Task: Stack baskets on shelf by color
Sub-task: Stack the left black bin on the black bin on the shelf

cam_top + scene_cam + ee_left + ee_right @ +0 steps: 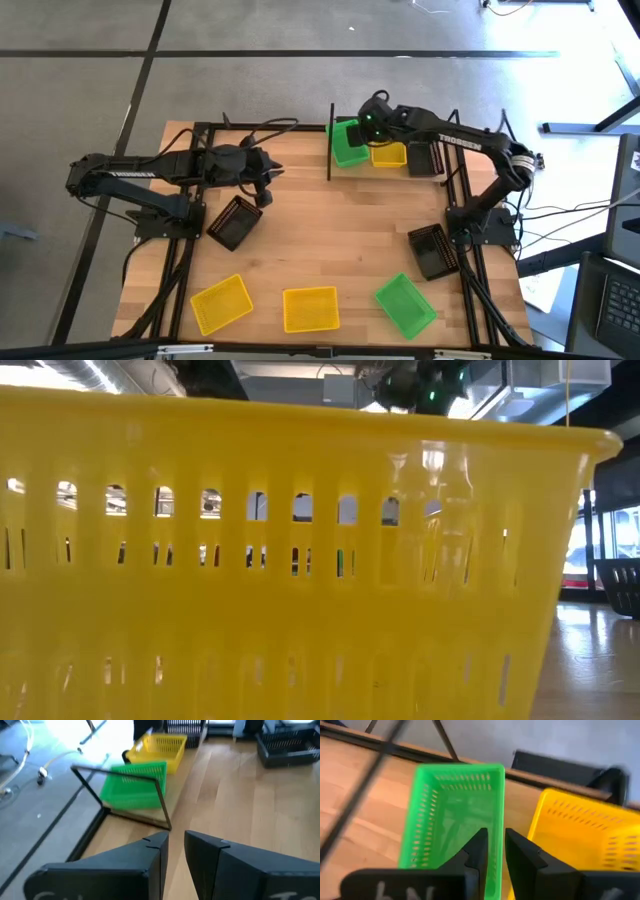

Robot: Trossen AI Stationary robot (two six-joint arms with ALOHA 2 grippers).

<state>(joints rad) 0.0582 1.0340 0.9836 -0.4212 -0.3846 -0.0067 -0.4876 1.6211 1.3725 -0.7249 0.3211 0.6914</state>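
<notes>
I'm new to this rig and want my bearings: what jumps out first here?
The right claw hovers over the green basket on the shelf at the table's far edge, beside a yellow basket. Along the near edge lie two yellow baskets and a green one.

A yellow basket (300,560) (edges cropped) hides the low view's table.

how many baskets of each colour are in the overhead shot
green baskets: 2, one on the shelf, one at the table's front
yellow baskets: 3
black baskets: 3
total: 8
</notes>
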